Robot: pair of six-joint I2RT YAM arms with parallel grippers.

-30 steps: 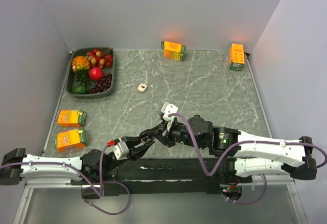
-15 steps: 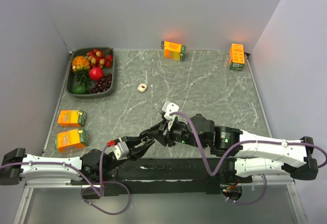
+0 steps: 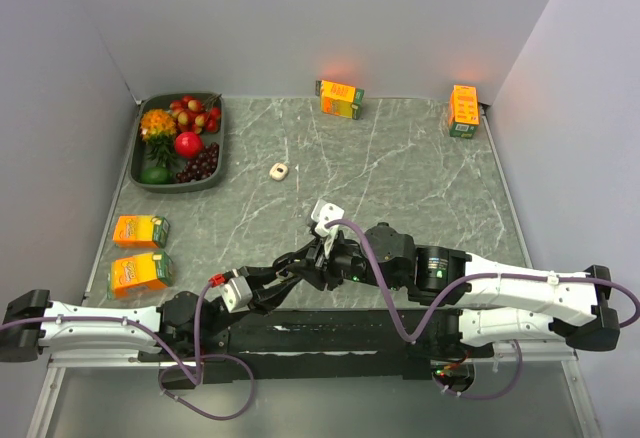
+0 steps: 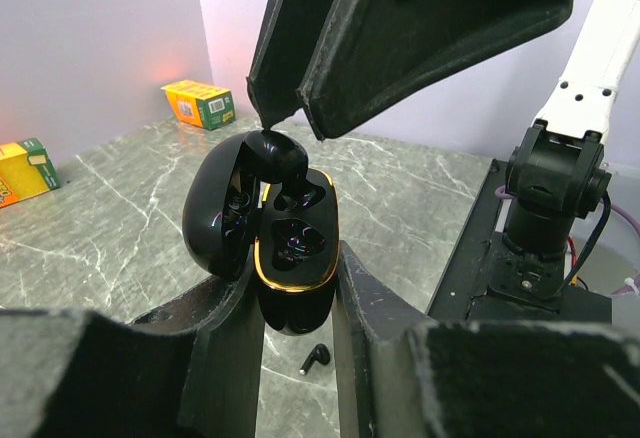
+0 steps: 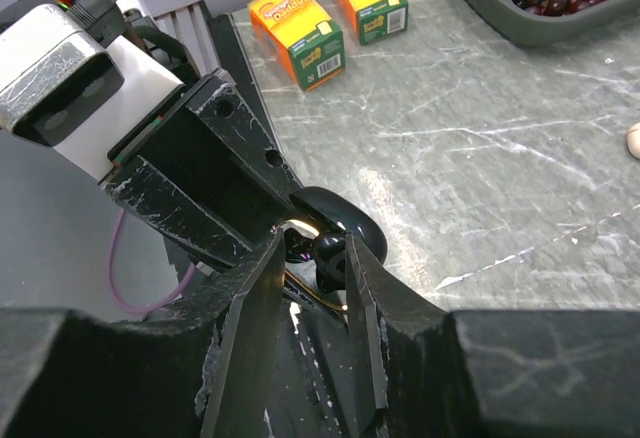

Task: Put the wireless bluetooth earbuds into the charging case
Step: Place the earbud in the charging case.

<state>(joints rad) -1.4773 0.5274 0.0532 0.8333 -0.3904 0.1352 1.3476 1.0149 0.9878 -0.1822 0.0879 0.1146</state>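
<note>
A black charging case (image 4: 295, 248) with a gold rim stands lid-open between my left gripper's (image 4: 295, 288) fingers, which are shut on it. In the top view the pair (image 3: 285, 282) sits near the table's front edge. My right gripper (image 4: 292, 126) reaches in nearly level from the right, its tips just over the case. A black earbud (image 4: 277, 153) rests at the case's upper socket, under those tips. From the right wrist, that earbud (image 5: 330, 250) lies against one finger of the right gripper (image 5: 315, 248), with a gap to the other; the jaws stand apart. A second black earbud (image 4: 316, 356) lies on the table below the case.
A small whitish piece (image 3: 279, 170) lies mid-table. A grey tray (image 3: 145, 180) of fruit sits at the back left. Orange juice cartons stand at the back (image 3: 340, 98), the back right (image 3: 463, 110) and the left edge (image 3: 140, 230). The right arm's base (image 4: 545, 218) rises well to the right of the case.
The right gripper's jaws have spread apart around the earbud, and the right wrist has shifted slightly left. The left gripper and case have stayed put.
</note>
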